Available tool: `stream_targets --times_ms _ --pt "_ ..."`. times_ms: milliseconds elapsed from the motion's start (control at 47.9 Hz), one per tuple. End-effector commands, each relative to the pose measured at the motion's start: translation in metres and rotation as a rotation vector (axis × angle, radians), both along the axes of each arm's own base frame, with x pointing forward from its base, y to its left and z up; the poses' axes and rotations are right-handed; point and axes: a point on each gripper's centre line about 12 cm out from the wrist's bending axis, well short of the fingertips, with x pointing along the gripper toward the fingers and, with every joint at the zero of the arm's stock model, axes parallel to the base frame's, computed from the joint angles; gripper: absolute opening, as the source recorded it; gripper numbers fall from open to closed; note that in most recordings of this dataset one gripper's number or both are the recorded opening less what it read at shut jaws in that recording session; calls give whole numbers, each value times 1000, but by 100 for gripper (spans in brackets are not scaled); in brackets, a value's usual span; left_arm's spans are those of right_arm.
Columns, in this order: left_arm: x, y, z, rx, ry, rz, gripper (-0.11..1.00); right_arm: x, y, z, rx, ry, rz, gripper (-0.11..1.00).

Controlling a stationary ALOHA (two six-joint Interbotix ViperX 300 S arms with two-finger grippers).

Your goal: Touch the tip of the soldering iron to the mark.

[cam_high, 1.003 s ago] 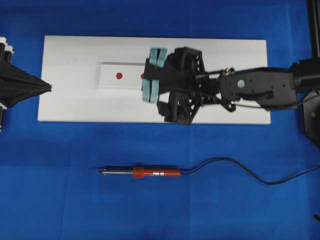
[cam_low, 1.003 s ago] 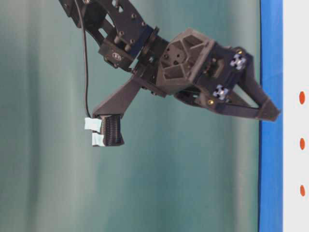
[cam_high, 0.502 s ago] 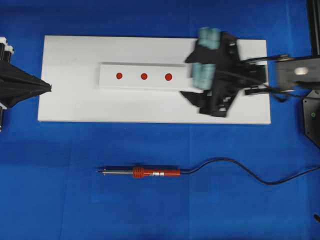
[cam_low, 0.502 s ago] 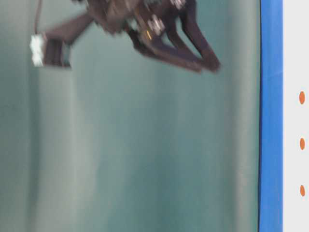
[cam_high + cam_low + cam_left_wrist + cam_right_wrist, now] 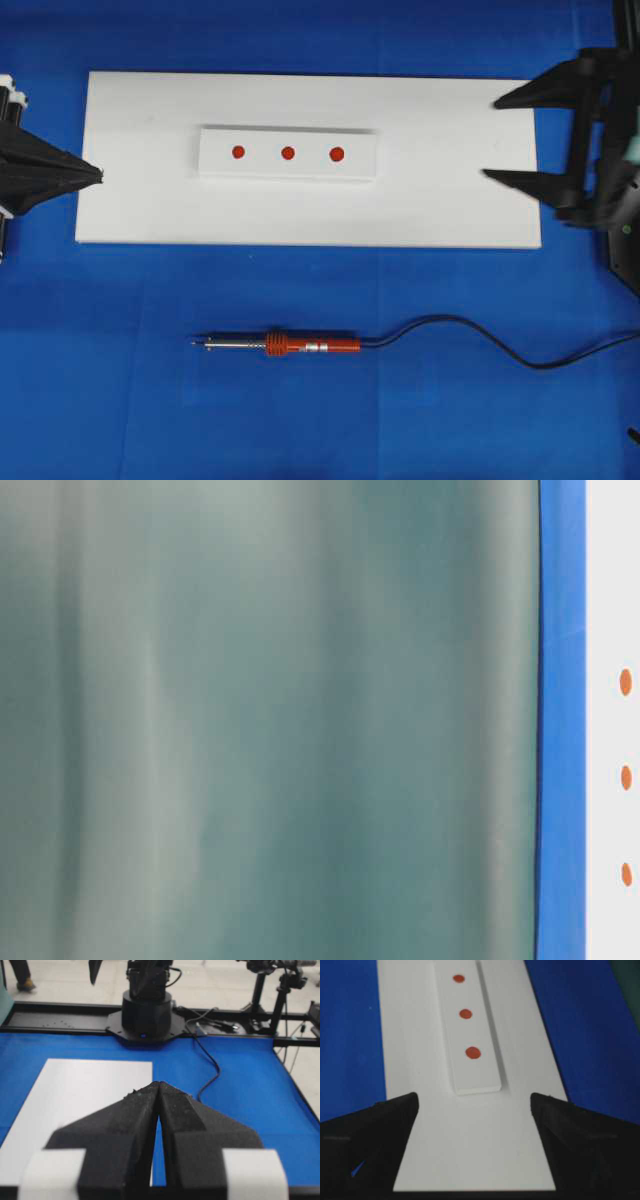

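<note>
We list: soldering iron [image 5: 300,346] lying on blue cloth [image 5: 120,400], untouched; right gripper [image 5: 505,138] jaws wide, empty; left gripper [image 5: 98,176] jaws pressed together.

Matte black, wedge-shaped fingers are tapering to points on the left gripper [image 5: 159,1091] and right gripper [image 5: 513,138], their foam-like surfaces looking rough; pale tape is banding the left fingers [image 5: 52,1172], while a black round arm base [image 5: 146,1012] is trailing a black cable [image 5: 210,1062].
</note>
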Motion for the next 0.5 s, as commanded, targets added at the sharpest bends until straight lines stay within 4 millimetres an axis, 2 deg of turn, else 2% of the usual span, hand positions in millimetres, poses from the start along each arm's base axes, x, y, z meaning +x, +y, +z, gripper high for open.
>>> stream_targets --times_ms 0,230,481 --pt "1 0 5 4 -14 -2 0 -19 1 1 3 -55 -1 87" --pt "1 -1 5 2 -15 -3 0 -47 2 -20 10 -94 -1 86" --pt "2 -1 4 3 -12 -3 0 -54 6 -34 33 -132 24 84"
